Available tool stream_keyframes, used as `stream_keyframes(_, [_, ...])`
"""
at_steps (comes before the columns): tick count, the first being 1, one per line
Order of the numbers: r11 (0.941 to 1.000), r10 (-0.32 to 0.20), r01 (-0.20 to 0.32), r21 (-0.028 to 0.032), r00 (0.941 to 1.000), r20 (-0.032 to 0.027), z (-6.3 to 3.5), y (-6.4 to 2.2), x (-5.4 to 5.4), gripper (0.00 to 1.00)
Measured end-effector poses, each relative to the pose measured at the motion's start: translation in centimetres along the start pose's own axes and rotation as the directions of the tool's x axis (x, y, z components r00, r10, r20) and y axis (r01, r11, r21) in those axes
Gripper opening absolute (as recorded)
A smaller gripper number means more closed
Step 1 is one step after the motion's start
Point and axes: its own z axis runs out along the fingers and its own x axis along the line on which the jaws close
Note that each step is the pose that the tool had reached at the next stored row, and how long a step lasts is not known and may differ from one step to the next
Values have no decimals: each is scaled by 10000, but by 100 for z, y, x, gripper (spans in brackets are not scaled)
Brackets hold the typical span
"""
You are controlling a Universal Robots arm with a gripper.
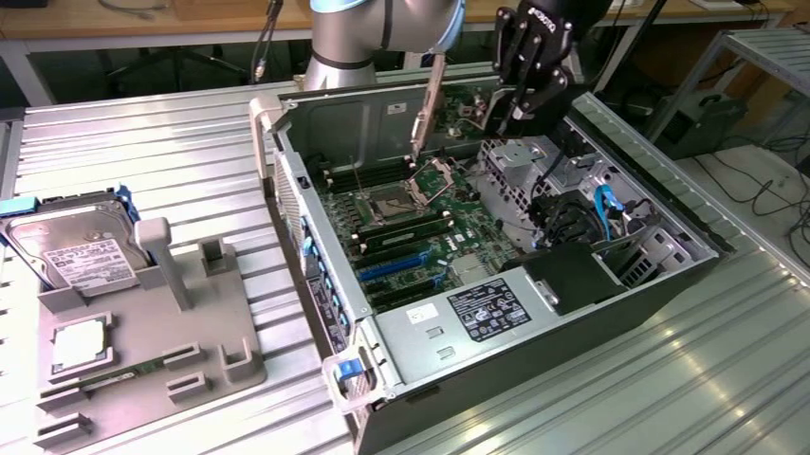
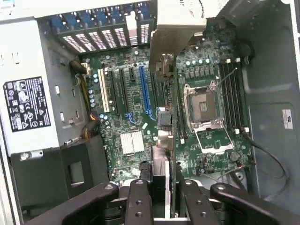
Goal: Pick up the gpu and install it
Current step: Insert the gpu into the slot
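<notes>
We've got the tool (image 1: 517,118) clamped on the gpu (image 2: 165,154), which hangs edge-down above the motherboard (image 2: 126,117) inside the open computer case (image 1: 285,180), not touching the board. Its long axis looks to us roughly parallel to the long blue expansion slot (image 2: 144,91), but the card sits off to the CPU socket (image 2: 202,105) side of that slot, so we judge slot and card edge not yet lined up.

Bright, even room light, pale glare on the ribbed metal table (image 1: 708,379), computer case (image 1: 367,118) interior dimmer, soft shadows
</notes>
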Motion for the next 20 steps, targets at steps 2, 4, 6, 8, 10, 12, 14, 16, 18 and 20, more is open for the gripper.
stream_keyframes(2, [9997,-261,261,-5,9997,-10,2,0,0,28])
stream_keyframes(4, [9993,-362,362,-7,9993,-14,6,0,0,28])
stream_keyframes(6, [9993,-387,387,-9,9992,-17,13,0,0,28])
stream_keyframes(8, [9991,-412,412,-9,9991,-17,26,-1,0,28])
stream_keyframes(10, [9991,-433,433,-9,9991,-18,38,-1,0,28])
stream_keyframes(12, [9990,-447,447,-10,9990,-18,50,-2,1,28])
stream_keyframes(14, [9990,-455,455,-10,9990,-18,62,-2,1,28])
stream_keyframes(16, [9989,-458,458,-10,9989,-18,73,-3,1,28])
stream_keyframes(18, [9989,-460,460,-12,9989,-18,86,-3,2,28])
stream_keyframes(20, [9989,-460,460,-15,9989,-19,103,-3,2,28])
